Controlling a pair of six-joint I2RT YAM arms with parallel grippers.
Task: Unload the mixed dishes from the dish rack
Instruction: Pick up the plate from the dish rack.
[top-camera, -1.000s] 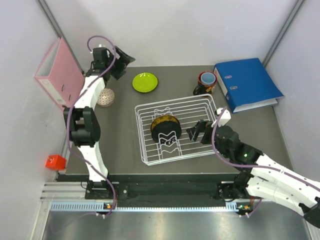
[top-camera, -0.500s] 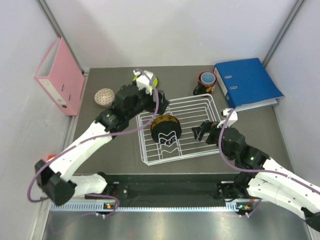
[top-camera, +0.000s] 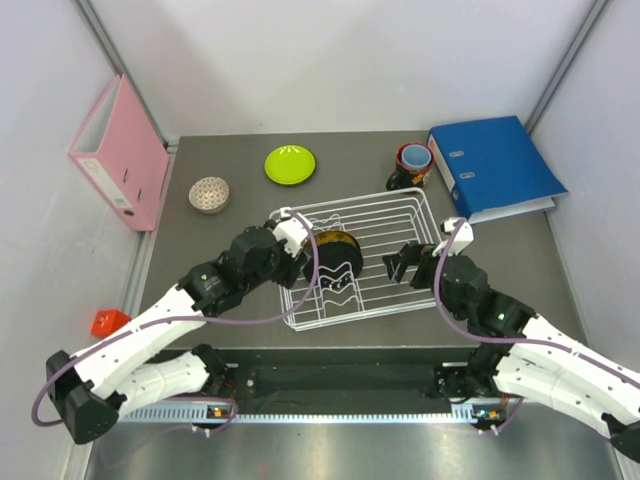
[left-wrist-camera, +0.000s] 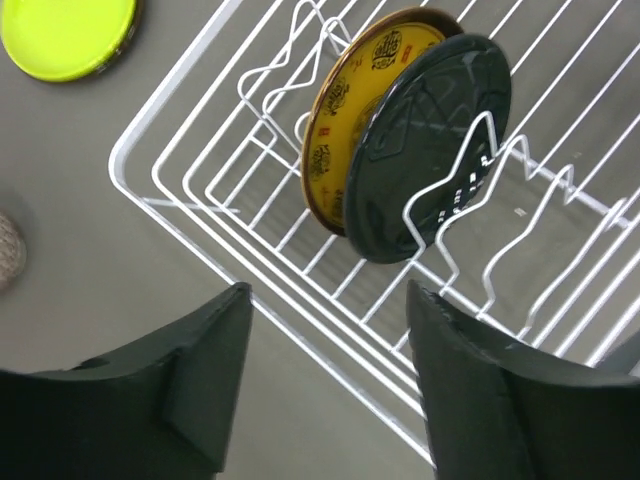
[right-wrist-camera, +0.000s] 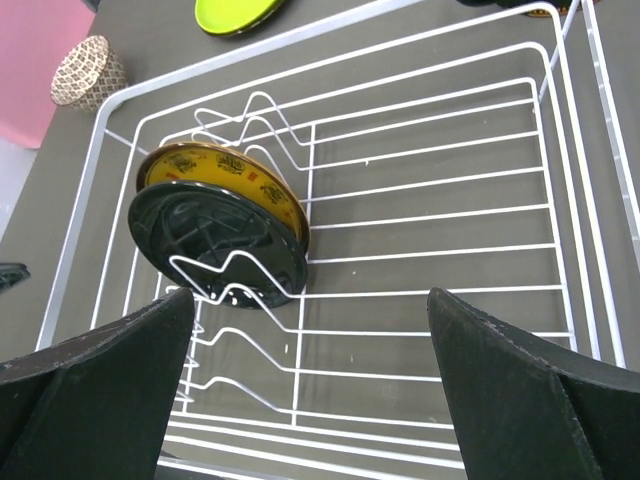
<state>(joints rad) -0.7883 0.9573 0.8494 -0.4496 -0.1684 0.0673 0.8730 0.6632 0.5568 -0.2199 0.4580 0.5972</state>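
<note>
Since a second ago: the left arm swung from the far-left corner of the tabletop (top-camera: 240, 310) to the dish rack (top-camera: 400, 200); the right arm barely shifted.

Top view:
- Left end effector (top-camera: 306, 262) sits at the rack's left side, just beside the yellow ornate plate (top-camera: 338, 256) and the black one. Finger spacing can't be read from here.
- Right end effector (top-camera: 400, 262) hangs over the rack's right half.
- Both plates stand on edge in the wavy dividers, left half of the rack.
- Outside the rack, on the tabletop: lime-green bowl (top-camera: 290, 164) beyond the far-left corner, small beige net-patterned bowl (top-camera: 209, 194) further left, dark mug (top-camera: 412, 165) by the far-right corner, touching or just short of the blue binder (top-camera: 495, 168). Pink binder (top-camera: 118, 150) leans at the left wall.

Left wrist view:
- Fingers (left-wrist-camera: 190, 380) stand apart, fairly wide, gripping nothing. The rack's rim wires run below the gap.
- Plates lie ahead, tilted against a divider, clear of both fingers.

Right wrist view:
- Fingers (right-wrist-camera: 90, 390) spread wide, nothing held, above the rack floor.
- Plates are at the rack's left, well apart from them.
</note>
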